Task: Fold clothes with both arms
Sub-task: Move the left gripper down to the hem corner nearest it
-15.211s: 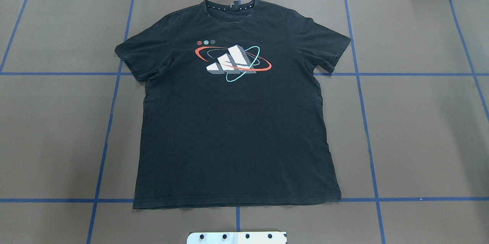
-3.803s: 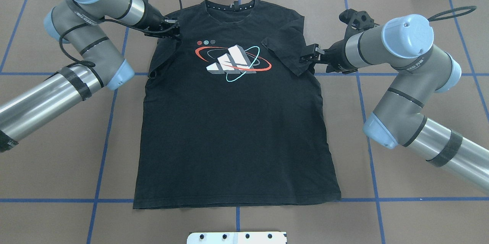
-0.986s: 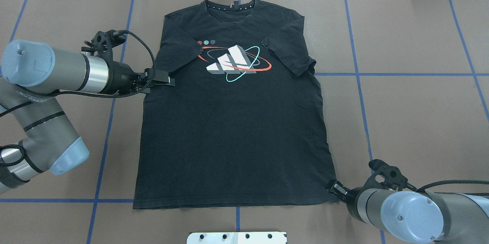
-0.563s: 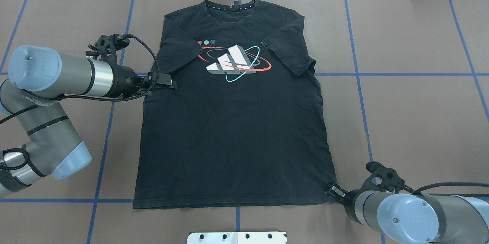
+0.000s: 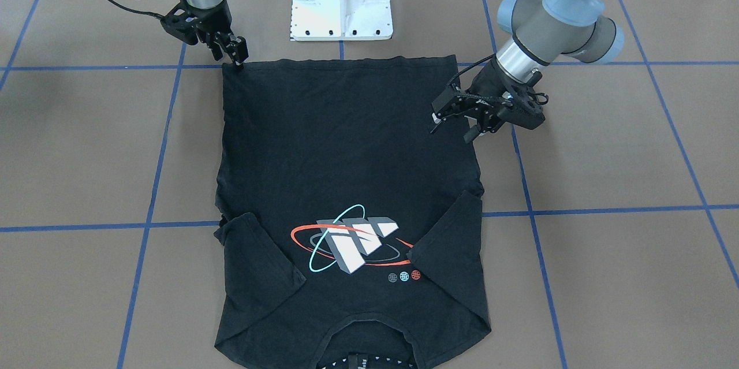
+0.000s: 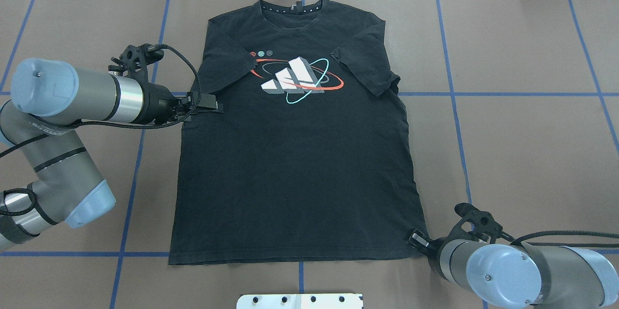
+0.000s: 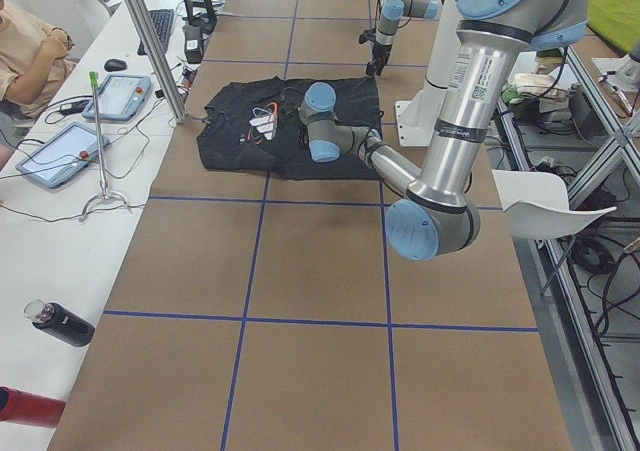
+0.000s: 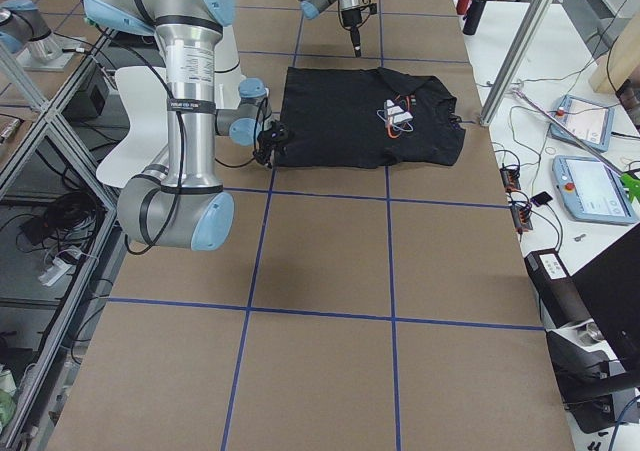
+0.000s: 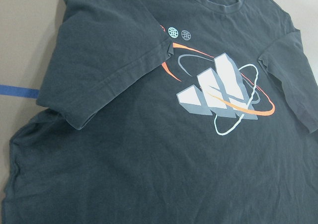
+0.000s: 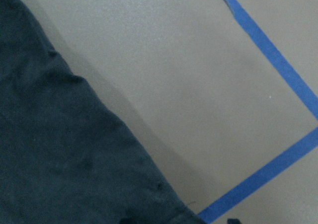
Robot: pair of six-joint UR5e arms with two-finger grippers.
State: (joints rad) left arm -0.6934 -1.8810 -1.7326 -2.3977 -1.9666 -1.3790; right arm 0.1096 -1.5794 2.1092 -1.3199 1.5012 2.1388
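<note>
Lying flat with its chest graphic up on the brown table (image 6: 532, 154), the black T-shirt (image 6: 295, 178) has both sleeves tucked inward and its collar at the far edge. The risk, as I judge it, is a lopsided fold. The two grippers stand at unmatched spots, so a lift could drag the cloth askew or spill the tucked sleeves. The left gripper (image 5: 451, 131) is at the shirt's side edge just below the sleeve, jaws apart and gripping nothing. The right gripper (image 6: 415, 239) sits at the hem corner; whether it pinches the cloth I cannot tell.
</note>
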